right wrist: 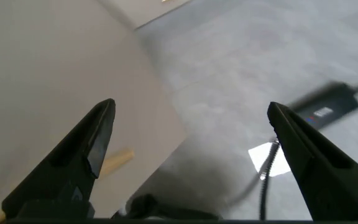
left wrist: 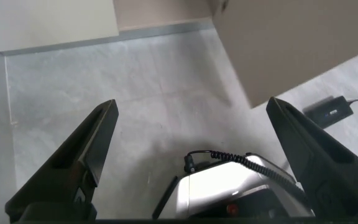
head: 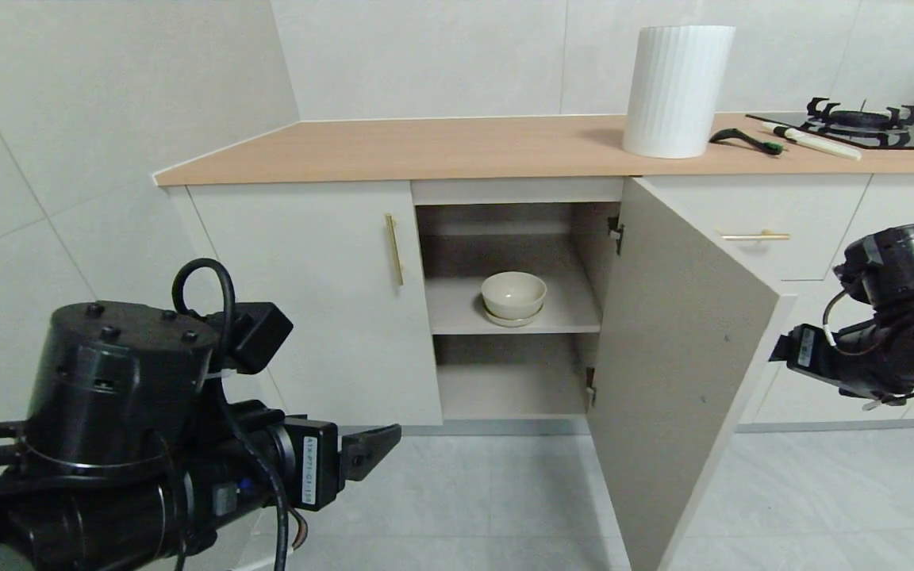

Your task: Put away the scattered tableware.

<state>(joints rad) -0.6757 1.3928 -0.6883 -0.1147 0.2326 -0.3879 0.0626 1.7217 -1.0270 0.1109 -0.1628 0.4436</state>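
On cab. shelf [head: 564,311]: beige bowl [head: 513,293] atop saucer [head: 511,321]; L pincer [left wrist: 191,101], R pincer [right wrist: 191,103] apart.

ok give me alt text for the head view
An open cabinet under a wooden counter holds a bowl on a plate on its upper shelf, its door swung wide. The left gripper sits low at left, the right arm at right beyond the door. A white vase stands on the counter.
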